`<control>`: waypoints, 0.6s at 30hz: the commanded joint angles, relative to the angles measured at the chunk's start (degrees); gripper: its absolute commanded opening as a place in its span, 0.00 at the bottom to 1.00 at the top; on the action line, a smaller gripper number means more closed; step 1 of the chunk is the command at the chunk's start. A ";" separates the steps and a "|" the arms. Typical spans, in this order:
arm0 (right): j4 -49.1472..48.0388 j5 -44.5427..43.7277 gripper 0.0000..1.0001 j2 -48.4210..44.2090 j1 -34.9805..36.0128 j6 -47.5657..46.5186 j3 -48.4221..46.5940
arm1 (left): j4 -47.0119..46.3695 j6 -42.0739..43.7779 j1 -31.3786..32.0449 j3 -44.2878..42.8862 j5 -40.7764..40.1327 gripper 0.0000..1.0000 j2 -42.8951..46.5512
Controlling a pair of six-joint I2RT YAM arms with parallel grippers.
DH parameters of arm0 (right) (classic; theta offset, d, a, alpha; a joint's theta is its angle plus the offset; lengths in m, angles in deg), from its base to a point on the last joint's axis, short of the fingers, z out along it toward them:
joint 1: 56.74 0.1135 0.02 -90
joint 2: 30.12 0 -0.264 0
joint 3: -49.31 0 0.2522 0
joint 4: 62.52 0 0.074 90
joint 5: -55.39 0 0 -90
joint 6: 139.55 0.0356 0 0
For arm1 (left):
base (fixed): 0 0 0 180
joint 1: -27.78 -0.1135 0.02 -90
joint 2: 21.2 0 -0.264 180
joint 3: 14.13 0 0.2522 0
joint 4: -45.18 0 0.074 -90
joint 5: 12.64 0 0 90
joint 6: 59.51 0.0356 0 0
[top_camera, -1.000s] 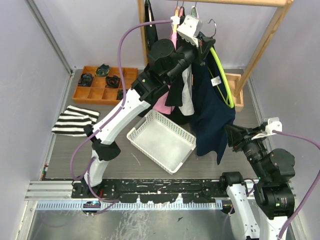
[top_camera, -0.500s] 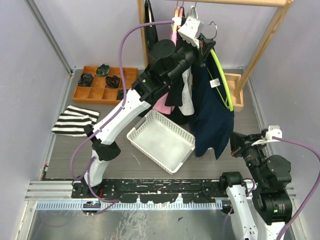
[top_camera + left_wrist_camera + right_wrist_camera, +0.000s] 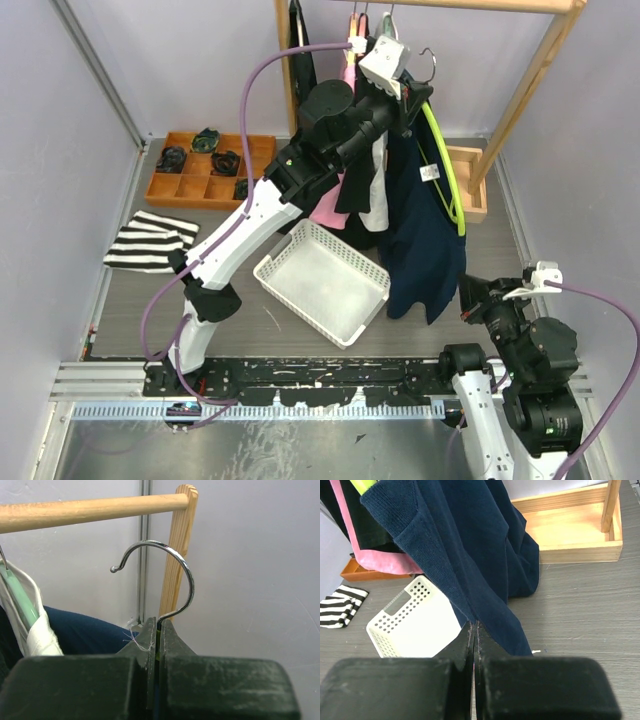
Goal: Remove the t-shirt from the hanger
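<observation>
A navy t-shirt [image 3: 420,240] hangs on a yellow-green hanger [image 3: 447,165] below the wooden rail [image 3: 90,511]. My left gripper [image 3: 408,95] is shut on the hanger's neck just under its metal hook [image 3: 176,570], which is off the rail; in the left wrist view the gripper [image 3: 158,630] has its jaws pressed on the wire. My right gripper [image 3: 468,292] is low at the right, shut on the t-shirt's lower edge. In the right wrist view the navy fabric [image 3: 470,545] runs down into the closed gripper [image 3: 474,627].
A white perforated basket [image 3: 322,280] sits on the table under the shirt. Pink, black and white garments [image 3: 350,190] hang to the left. A wooden box [image 3: 468,180] stands by the rack post, an orange compartment tray [image 3: 205,170] at the back left, and a striped cloth [image 3: 150,242] at the left.
My right gripper has moved down and toward the near edge with the shirt's edge. The left gripper and hanger have barely moved and the shirt hangs straighter.
</observation>
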 commanded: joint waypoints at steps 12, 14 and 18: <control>5.58 0.96 0.01 -2.59 -0.22 1.25 3.24 | -9.60 -1.34 -0.79 -3.43 -2.20 0.00 3.01; 5.16 1.25 0.01 -2.85 -0.22 1.52 3.63 | -9.76 -1.43 -0.79 -3.36 -2.07 0.00 2.93; 3.97 1.14 0.00 -2.17 -0.22 0.81 3.29 | -9.49 -1.52 -0.78 -3.23 -1.85 0.00 2.82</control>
